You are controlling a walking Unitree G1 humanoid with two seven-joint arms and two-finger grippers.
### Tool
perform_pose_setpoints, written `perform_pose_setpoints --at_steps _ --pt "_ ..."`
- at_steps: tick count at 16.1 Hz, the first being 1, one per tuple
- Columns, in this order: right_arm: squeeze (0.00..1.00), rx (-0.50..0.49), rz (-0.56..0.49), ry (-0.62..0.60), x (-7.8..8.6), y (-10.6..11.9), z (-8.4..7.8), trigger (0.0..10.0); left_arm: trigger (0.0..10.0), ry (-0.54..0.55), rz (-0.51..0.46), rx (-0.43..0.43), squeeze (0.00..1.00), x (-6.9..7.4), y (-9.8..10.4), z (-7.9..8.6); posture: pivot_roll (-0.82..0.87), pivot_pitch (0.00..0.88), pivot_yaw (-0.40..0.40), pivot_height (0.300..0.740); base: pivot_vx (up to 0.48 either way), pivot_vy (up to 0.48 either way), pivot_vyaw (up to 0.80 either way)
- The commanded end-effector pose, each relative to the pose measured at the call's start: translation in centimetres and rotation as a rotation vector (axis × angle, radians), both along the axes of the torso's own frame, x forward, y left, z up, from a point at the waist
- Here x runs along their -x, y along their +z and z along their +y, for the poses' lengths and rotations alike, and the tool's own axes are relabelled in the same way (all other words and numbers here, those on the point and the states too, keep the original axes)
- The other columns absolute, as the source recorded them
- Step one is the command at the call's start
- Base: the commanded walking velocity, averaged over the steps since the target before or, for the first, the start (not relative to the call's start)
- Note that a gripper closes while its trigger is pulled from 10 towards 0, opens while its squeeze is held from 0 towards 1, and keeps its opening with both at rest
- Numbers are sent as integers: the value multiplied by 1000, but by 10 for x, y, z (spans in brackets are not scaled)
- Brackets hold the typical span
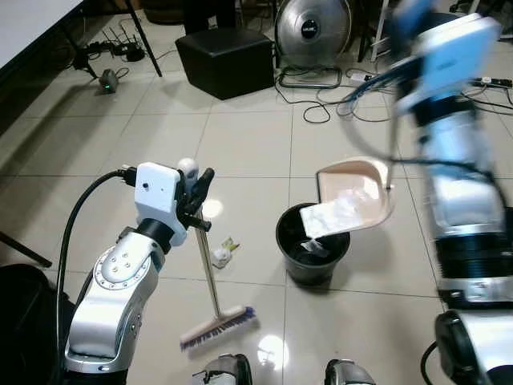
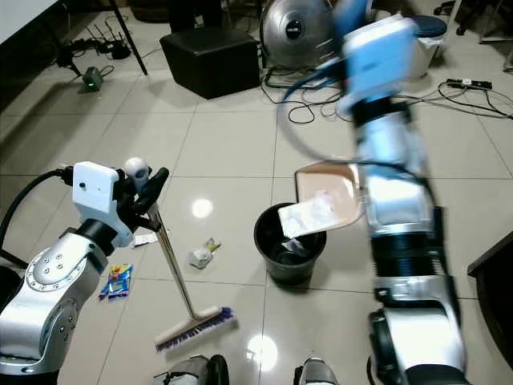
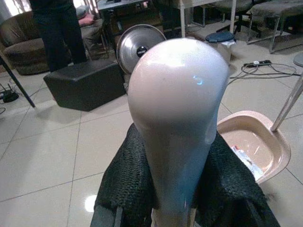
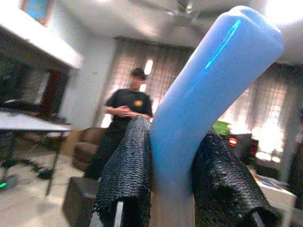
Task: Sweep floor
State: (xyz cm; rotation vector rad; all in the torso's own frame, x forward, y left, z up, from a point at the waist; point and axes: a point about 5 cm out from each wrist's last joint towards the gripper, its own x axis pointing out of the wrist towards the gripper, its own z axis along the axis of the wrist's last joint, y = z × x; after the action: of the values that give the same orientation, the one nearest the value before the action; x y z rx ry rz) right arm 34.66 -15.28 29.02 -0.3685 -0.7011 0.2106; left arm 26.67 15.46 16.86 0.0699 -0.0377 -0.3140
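My left gripper [image 1: 195, 186] is shut on the top of the broom's metal handle [image 1: 207, 265], just under its white knob [image 3: 177, 104]. The broom's brush head [image 1: 218, 327] rests on the tiles by my feet. My right arm is raised and blurred, and my right gripper [image 4: 173, 179] is shut on the dustpan's blue handle [image 4: 208, 85]. The beige dustpan [image 1: 357, 192] hangs tilted over the black bin [image 1: 284, 233], and a white wrapper [image 1: 333, 216] slides off its lip into the bin. Crumpled litter [image 1: 222, 255] lies on the floor beside the broom handle.
A blue packet [image 2: 118, 281] lies on the tiles at my left. A black ottoman [image 1: 226, 60], a floor fan [image 1: 313, 28] and loose cables [image 1: 321, 104] are behind the bin. A person [image 4: 128, 113] stands further back by a table.
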Motion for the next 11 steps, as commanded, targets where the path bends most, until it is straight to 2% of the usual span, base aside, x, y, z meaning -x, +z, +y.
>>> perform_pose_setpoints --at_steps 1,4,7,9,11 --pt "0 68 -88 52 5 12 16 10000 10000 25 -29 -20 0 -1 5 6 6 89 124 740 0 0 0" --pt "0 150 -113 72 8 4 30 10000 10000 27 -30 -23 0 1 4 6 10 83 121 740 0 0 0" --pt "0 153 -121 120 15 -3 39 10000 10000 20 -29 -30 0 2 4 4 14 74 121 740 0 0 0" --pt "0 174 -106 184 21 -12 53 10000 10000 15 -32 -36 0 2 4 3 14 72 121 740 0 0 0" --pt "0 241 -117 224 26 -19 67 10000 10000 16 -34 -34 0 1 4 3 14 70 120 740 0 0 0"
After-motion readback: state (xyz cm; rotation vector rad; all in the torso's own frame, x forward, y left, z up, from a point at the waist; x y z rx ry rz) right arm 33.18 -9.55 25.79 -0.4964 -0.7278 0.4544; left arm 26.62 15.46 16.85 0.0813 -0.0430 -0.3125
